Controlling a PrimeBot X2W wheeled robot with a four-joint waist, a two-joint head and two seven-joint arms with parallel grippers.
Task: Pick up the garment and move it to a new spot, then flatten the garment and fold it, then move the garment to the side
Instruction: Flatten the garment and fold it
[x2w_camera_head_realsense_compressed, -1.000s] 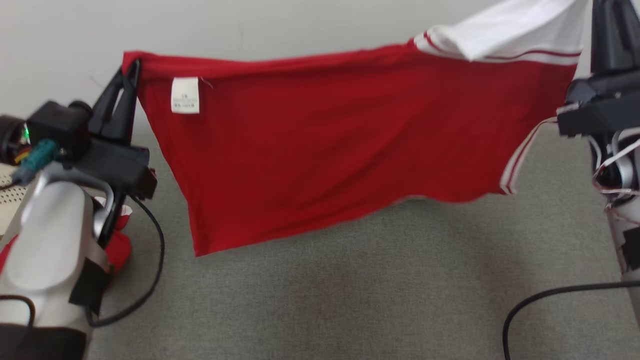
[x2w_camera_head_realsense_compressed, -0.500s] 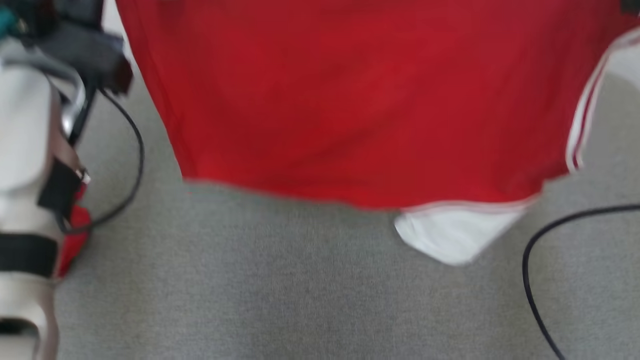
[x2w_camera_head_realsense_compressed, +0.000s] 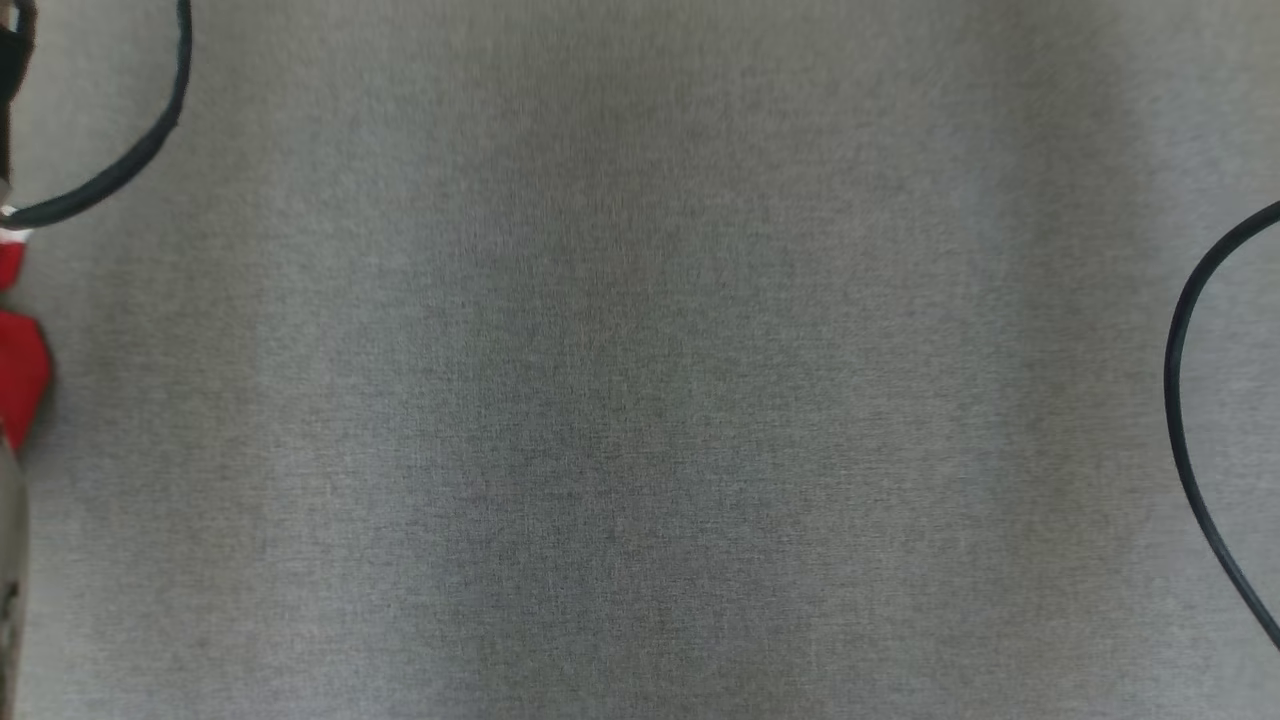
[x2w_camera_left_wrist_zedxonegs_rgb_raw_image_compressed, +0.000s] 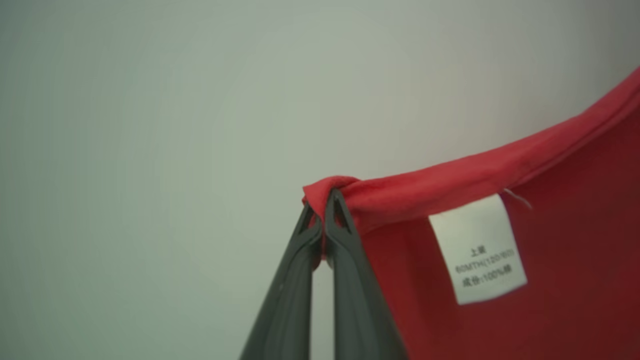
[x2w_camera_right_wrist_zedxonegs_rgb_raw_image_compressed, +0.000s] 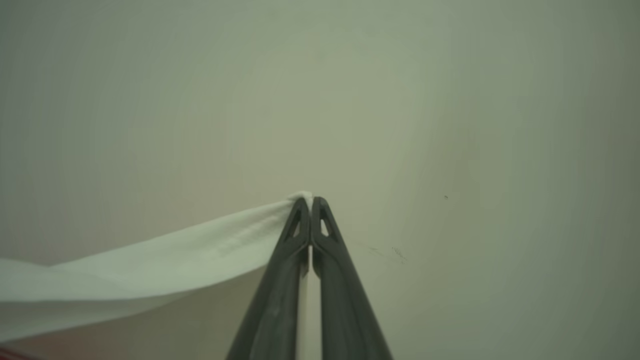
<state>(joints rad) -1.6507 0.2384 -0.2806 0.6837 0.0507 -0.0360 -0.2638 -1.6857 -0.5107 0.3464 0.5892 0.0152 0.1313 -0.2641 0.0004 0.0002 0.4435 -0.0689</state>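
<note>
In the left wrist view the garment (x2w_camera_left_wrist_zedxonegs_rgb_raw_image_compressed: 575, 210) is a red cloth with a white care label (x2w_camera_left_wrist_zedxonegs_rgb_raw_image_compressed: 477, 250) sewn near its top hem. My left gripper (x2w_camera_left_wrist_zedxonegs_rgb_raw_image_compressed: 324, 200) is shut on the bunched red corner, and the cloth hangs away to the right in front of a pale wall. My right gripper (x2w_camera_right_wrist_zedxonegs_rgb_raw_image_compressed: 310, 202), seen in the right wrist view, is shut on the tip of the garment's white part (x2w_camera_right_wrist_zedxonegs_rgb_raw_image_compressed: 175, 260), which stretches off to the lower left. Both corners are held up in the air.
The head view looks down on a grey fabric-covered surface (x2w_camera_head_realsense_compressed: 640, 360). A black cable (x2w_camera_head_realsense_compressed: 150, 140) loops at the top left and another cable (x2w_camera_head_realsense_compressed: 1180, 400) curves along the right edge. A small red piece (x2w_camera_head_realsense_compressed: 20, 370) shows at the left edge.
The head view has swung down: the stretched red garment and both arms slid out of its top, leaving the grey surface. Both grippers stay shut on the cloth.
</note>
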